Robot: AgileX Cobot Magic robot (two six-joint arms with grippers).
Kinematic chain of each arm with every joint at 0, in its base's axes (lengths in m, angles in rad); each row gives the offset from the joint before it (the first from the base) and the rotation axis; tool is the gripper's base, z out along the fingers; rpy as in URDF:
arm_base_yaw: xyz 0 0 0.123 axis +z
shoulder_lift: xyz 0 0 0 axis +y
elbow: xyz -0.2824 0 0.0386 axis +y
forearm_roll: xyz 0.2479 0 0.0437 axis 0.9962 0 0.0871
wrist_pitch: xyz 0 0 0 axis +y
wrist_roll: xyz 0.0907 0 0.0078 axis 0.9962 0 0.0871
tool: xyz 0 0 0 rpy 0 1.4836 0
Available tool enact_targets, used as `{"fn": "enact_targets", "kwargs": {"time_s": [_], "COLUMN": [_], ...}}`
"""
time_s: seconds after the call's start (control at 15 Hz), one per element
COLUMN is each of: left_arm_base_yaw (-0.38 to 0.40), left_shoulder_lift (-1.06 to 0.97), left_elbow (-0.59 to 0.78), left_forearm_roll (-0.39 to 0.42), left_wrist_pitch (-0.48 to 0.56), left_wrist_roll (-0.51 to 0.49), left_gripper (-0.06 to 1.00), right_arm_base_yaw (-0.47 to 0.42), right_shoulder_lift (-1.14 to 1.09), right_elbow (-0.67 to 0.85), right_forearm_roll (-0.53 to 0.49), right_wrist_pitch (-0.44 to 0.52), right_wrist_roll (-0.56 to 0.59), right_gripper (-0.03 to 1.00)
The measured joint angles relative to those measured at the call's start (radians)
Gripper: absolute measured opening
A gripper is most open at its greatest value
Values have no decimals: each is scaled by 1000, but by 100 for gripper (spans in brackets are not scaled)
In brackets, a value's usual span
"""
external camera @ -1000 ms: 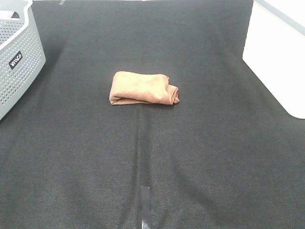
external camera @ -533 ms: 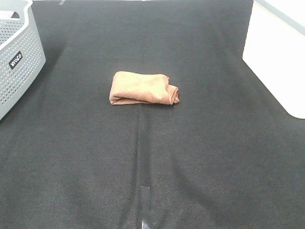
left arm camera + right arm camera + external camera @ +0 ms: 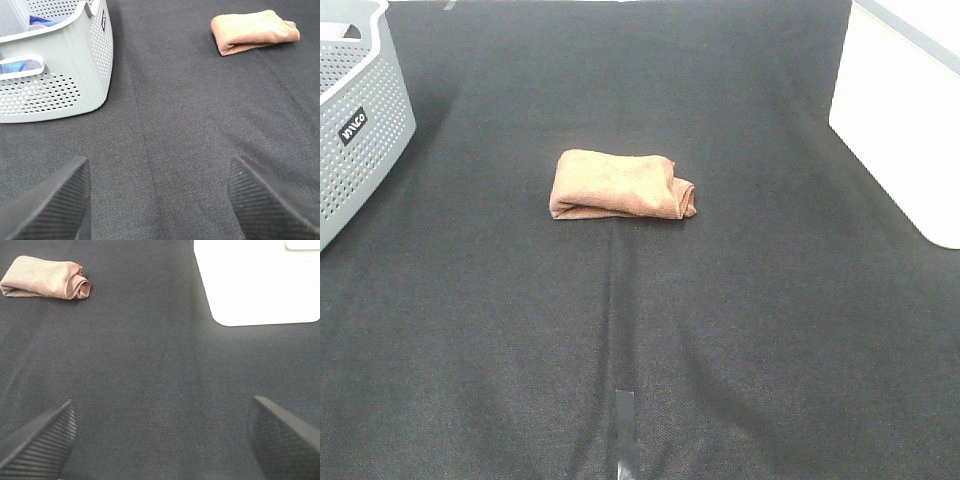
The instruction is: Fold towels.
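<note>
The reddish-brown towel [image 3: 622, 185] lies folded into a small bundle on the black cloth, near the middle of the table. It also shows in the left wrist view [image 3: 254, 31] and in the right wrist view [image 3: 46, 278]. No arm shows in the exterior high view. My left gripper [image 3: 159, 200] is open and empty over bare cloth, far from the towel. My right gripper [image 3: 162, 437] is open and empty too, well short of the towel.
A grey perforated basket [image 3: 355, 120] stands at the left edge, with blue fabric inside it in the left wrist view [image 3: 40, 21]. A white bin [image 3: 905, 120] stands at the right edge. A strip of tape [image 3: 625, 430] marks the cloth near the front.
</note>
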Motion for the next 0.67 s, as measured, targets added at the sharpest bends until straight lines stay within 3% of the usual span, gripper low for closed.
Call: {"fn": "enact_targets", "kwargs": {"time_s": [0.67], "left_arm_base_yaw": [0], "left_shoulder_lift": [0], "left_elbow": [0], "left_forearm_roll": [0], "left_wrist_pitch": [0], "left_wrist_roll": [2], "left_gripper": [73], "right_arm_base_yaw": [0], "right_shoulder_lift": [0], "right_elbow": [0], "right_forearm_roll": [0], "right_wrist_pitch": [0], "right_wrist_roll": [0], "right_gripper": [87]}}
